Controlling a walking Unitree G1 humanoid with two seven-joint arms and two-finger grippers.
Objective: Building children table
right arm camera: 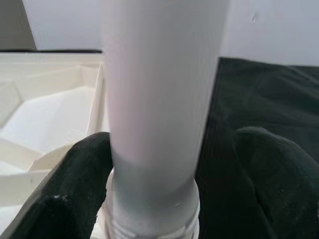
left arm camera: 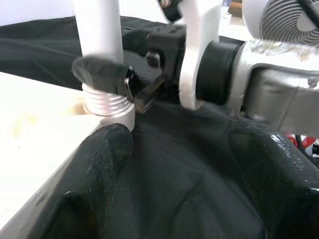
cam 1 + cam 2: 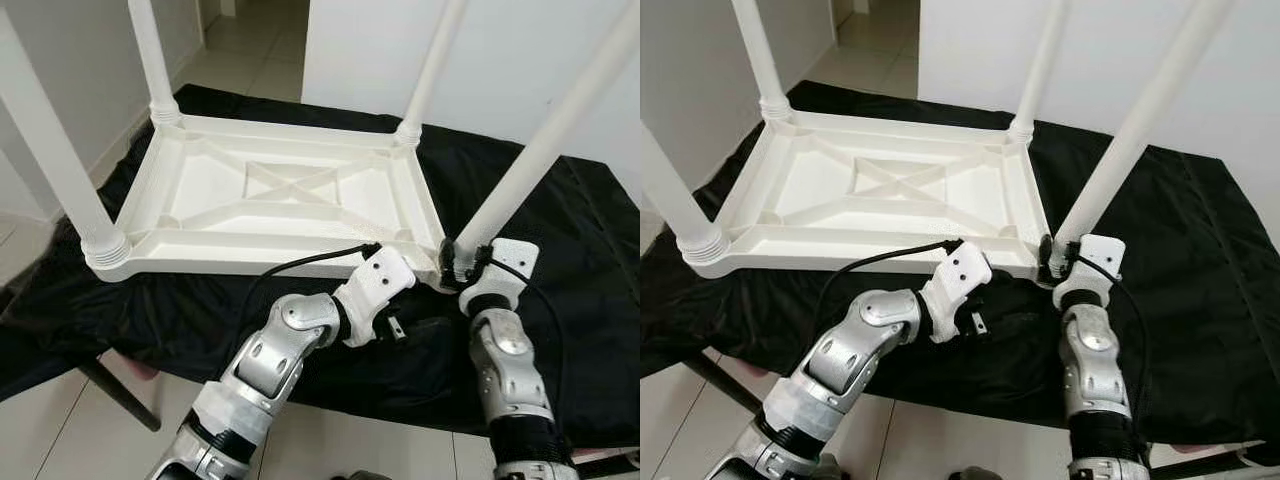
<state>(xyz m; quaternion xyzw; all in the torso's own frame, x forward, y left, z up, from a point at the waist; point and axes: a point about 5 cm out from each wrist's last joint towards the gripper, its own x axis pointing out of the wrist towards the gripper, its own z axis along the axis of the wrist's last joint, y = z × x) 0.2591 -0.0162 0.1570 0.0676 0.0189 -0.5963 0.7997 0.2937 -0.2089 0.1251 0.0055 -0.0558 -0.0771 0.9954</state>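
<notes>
The last leg already stands in place: the right gripper (image 3: 1058,262) sits at the base of the near-right leg (image 3: 545,150), its fingers (image 1: 75,184) spread either side, one touching, not clearly clamped. The left gripper (image 3: 392,322) hovers just beside the same corner, fingers apart. Next the right gripper likely backs away from the leg. The white plastic table (image 3: 270,195) lies upside down on a black cloth (image 3: 560,300), four legs up
</notes>
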